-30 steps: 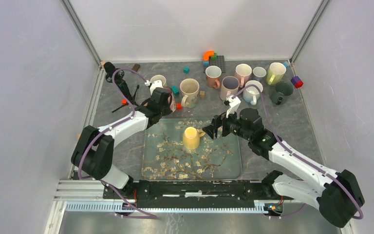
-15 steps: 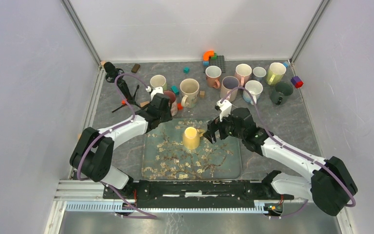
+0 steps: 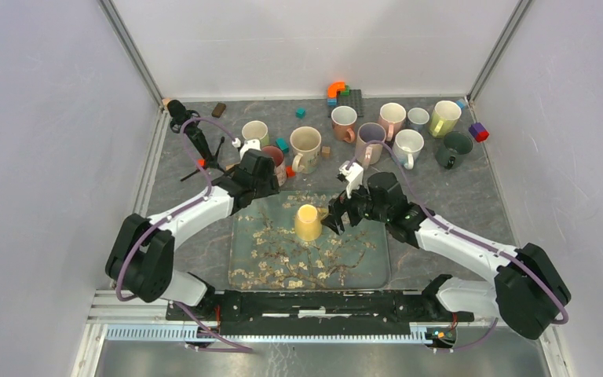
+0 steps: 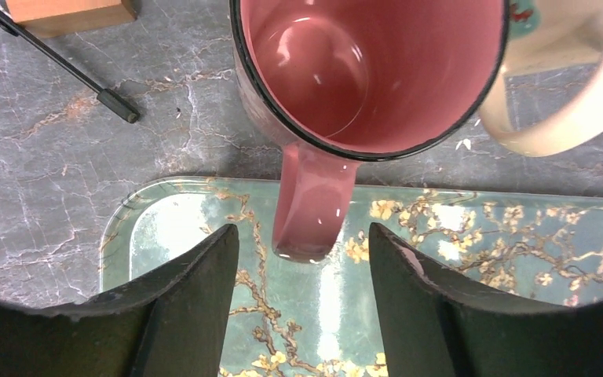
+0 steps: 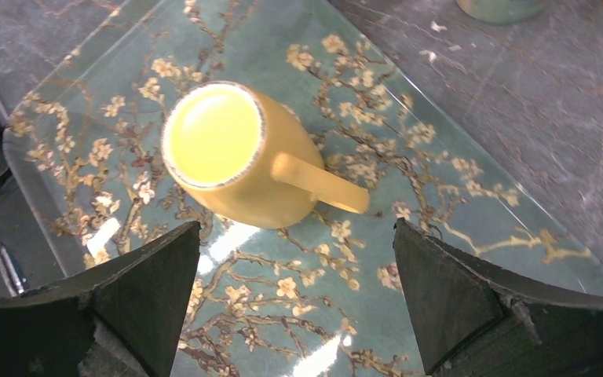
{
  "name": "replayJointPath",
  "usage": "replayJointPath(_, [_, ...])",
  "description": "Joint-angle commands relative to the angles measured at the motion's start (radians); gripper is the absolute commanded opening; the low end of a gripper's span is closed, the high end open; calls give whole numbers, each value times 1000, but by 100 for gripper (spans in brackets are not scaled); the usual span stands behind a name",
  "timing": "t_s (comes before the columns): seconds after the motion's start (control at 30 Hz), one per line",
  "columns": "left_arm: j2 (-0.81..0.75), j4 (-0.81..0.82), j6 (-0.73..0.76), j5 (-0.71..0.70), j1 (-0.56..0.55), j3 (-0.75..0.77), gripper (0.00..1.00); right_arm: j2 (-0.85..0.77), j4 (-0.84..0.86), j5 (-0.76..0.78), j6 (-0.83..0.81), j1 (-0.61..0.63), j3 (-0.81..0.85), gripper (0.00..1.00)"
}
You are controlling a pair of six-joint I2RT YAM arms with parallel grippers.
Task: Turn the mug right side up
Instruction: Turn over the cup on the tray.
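Yellow mug (image 3: pixel 308 222) sits upside down on the tray (image 3: pixel 283 263), base up, rim on the tray surface, in the far half and roughly centred left-right. Its handle (image 5: pixel 322 185) sticks out sideways toward the right gripper (image 3: pixel 336 218). That gripper is just beside the mug on the handle side, jaws spread wide, nothing between them. In the right wrist view both fingers (image 5: pixel 145 302) frame the mug with clear tray on either side, so no contact. Mug body is plain yellow with a speckled ring round the base edge; the tray is teal glass with a blossom-branch print. The left gripper (image 4: pixel 302 236) hangs over the tray's far-left edge, jaws also spread and holding nothing. Its wrist view looks straight down into an upright pink mug (image 4: pixel 369 71) standing on the table just off the tray, whose handle (image 4: pixel 310 208) overhangs the tray rim and lines up with the gap between the fingers, lower than them, contact not discernible. A cream mug handle (image 4: pixel 553 118) is just right of the pink mug, a black rod (image 4: pixel 55 67) and a wood block (image 4: pixel 71 12) are to its left. More upright mugs (image 3: pixel 392 119) and toy blocks (image 3: pixel 338 90) stand along the far side of the grey marbled table (image 3: pixel 455 196).
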Motion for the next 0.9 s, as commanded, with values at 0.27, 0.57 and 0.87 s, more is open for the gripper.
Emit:
replayJointPath(0.27, [-147,-90,-6,68,3,70,89,120,106,-198,-127,48,150,98])
replayJointPath(0.57, [-272,-159,-7,153,3,86,97,226,83,-285,-162,61,189,98])
replayJointPath(0.87, [-335,-204,5,226,5,116,98,197,60,-254,-140,99,119,98])
